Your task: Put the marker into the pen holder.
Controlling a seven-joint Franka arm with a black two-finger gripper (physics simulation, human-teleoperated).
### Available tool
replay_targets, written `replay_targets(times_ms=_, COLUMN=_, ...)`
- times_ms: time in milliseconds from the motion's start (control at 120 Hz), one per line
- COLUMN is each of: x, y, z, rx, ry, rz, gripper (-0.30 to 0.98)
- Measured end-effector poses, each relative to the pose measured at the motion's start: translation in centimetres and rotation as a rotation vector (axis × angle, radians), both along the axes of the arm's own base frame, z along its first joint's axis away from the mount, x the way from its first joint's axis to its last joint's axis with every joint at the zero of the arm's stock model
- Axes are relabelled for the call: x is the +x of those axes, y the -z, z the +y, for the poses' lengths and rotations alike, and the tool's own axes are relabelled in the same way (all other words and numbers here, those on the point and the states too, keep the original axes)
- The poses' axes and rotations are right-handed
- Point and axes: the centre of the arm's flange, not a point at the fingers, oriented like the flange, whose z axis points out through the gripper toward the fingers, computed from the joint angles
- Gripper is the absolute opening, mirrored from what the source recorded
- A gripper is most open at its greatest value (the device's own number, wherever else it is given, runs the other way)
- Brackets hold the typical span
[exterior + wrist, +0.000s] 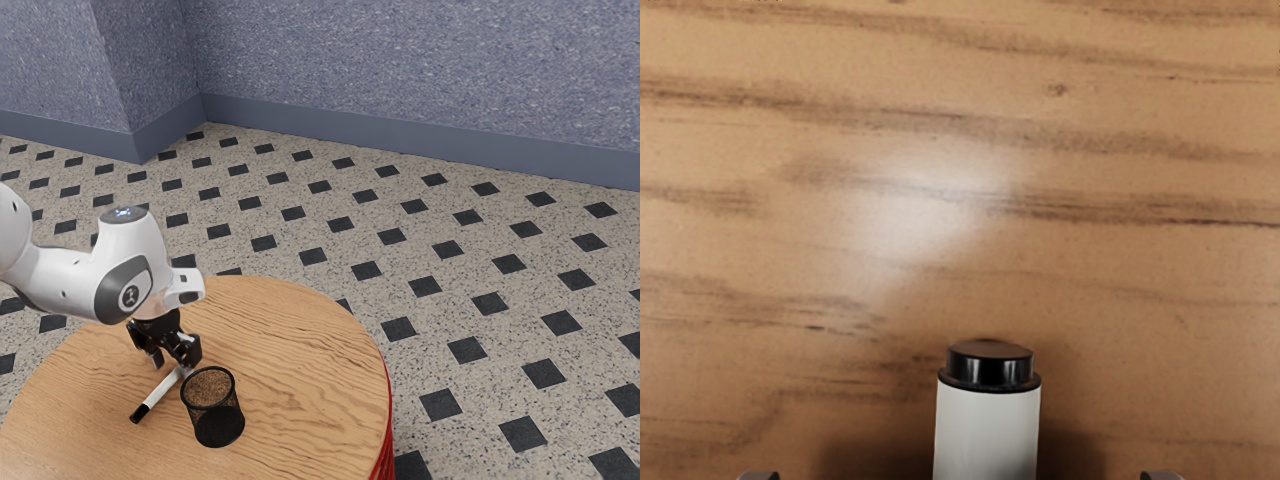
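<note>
Black, cylindrical mesh pen holder (217,424) stands inward from the round wooden worktop's (310,380) curved edge. Just beside it lies 1 white, black-ended marker (164,389), under the robot's black gripper (173,363), 2 fingers spread.

The arm (65,280) is cut off at the exterior view's nine o'clock, the worktop (310,350) from six to eight. In the wrist view the marker (987,432) runs off at six, the parted jaws cropped at five and seven.
</note>
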Motion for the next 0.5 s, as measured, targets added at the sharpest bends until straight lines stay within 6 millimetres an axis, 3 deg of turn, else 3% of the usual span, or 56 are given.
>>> replay_targets(times_ms=308, x=0.10, y=-0.15, z=-0.34, rx=-0.009, ry=0.008, rz=-0.013, gripper=0.12)
replay_targets(times_ms=500, x=0.06, y=-0.07, z=-0.40, rx=-0.028, ry=-0.013, rz=-0.019, gripper=0.06)
